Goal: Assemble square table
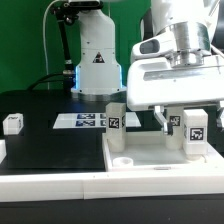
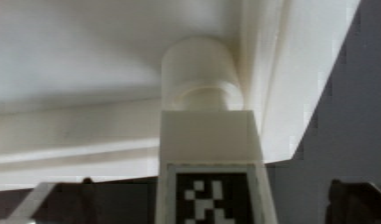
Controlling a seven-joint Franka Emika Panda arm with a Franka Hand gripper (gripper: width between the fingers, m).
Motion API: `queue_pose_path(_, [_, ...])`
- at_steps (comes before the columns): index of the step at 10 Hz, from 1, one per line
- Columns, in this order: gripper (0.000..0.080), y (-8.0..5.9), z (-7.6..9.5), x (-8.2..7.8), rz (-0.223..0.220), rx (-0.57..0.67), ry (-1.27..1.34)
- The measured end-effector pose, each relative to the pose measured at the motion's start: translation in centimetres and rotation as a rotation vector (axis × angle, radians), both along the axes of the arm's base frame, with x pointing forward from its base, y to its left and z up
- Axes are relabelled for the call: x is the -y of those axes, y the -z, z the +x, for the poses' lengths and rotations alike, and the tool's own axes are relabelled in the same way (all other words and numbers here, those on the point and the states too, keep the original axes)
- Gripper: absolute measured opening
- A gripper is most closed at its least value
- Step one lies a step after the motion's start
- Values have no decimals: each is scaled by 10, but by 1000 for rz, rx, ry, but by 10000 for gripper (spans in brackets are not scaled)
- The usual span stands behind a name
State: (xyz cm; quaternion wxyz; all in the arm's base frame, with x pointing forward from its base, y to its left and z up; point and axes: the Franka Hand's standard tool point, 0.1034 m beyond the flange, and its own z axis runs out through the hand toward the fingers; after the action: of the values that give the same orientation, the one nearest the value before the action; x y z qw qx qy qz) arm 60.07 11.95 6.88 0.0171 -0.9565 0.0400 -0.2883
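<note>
Leg (image 1: 194, 130) upright on flat tabletop (image 1: 150, 158), long axis vertical

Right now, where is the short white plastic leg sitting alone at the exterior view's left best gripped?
Probably from straight above, with the jaws closing across the two flat side faces of the short white leg. It sits apart on the black table with nothing crowding it, its tag facing the camera.

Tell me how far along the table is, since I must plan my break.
Done: the first leg stands upright on the table top. In hand: the open gripper straddles the second leg, upright at another corner. Left: a loose leg sits off the top; a fourth cannot be made out.
</note>
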Motion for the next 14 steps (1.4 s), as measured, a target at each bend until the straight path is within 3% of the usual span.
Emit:
queue_pose_path(1, [648,-1,0,1,-3,-3,-6])
queue_pose_path(4, [649,-35,7,4,11,-15,-22])
queue_pose_path(6, [649,-42,11,8,20,-56,-24])
queue_pose_path(7, [649,-38,10,12,21,-83,-21])
queue_pose_path(8, [649,-31,6,10,45,-222,-26])
queue_pose_path(9, [649,-34,14,12,52,-250,-24])
queue_pose_path(13, [649,-28,9,8,101,-531,-26])
queue_pose_path(14, [649,-27,14,8,97,-509,-23])
